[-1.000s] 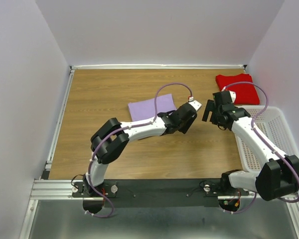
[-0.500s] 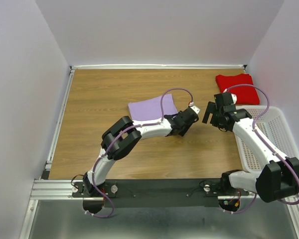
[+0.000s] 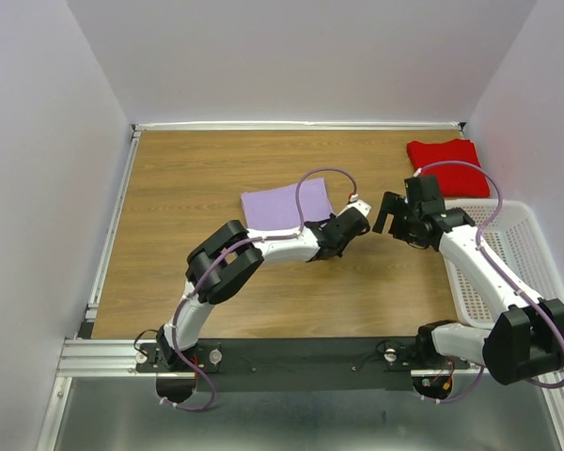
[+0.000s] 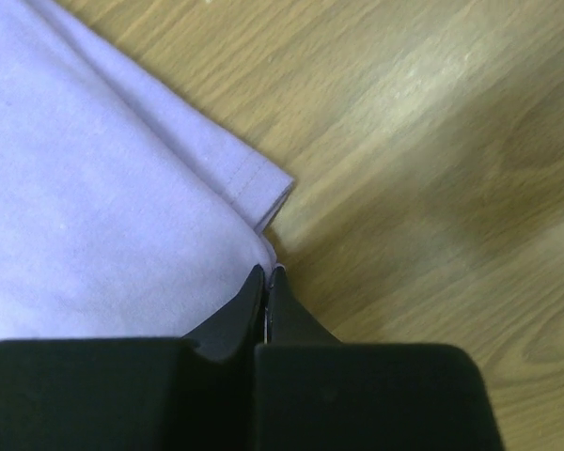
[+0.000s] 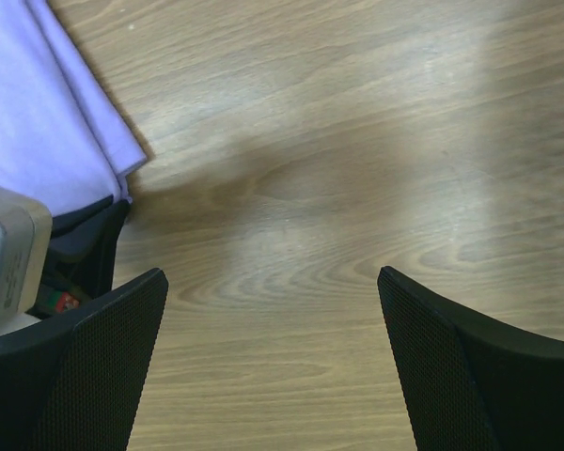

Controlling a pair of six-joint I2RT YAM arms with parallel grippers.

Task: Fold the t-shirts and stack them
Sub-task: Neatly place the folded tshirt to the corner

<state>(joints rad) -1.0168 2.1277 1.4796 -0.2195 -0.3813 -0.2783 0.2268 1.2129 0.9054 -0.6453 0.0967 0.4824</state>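
Left claw [image 4: 266,274] is pinched shut at a corner of the lavender t-shirt [image 4: 94,207], right claw [image 5: 271,274] gaping wide beside it. Light, floppy cloth, I reckon, best grabbed by that hemmed corner.

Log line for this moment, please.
left gripper: shut at lavender shirt corner | right gripper: open over table | red shirt: folded, far right

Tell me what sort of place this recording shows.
Probably a lab robot cell, not a home: a wooden table boxed in by plain white walls, two arms bolted to a metal rail, only a lavender shirt, a red shirt and a basket as props.
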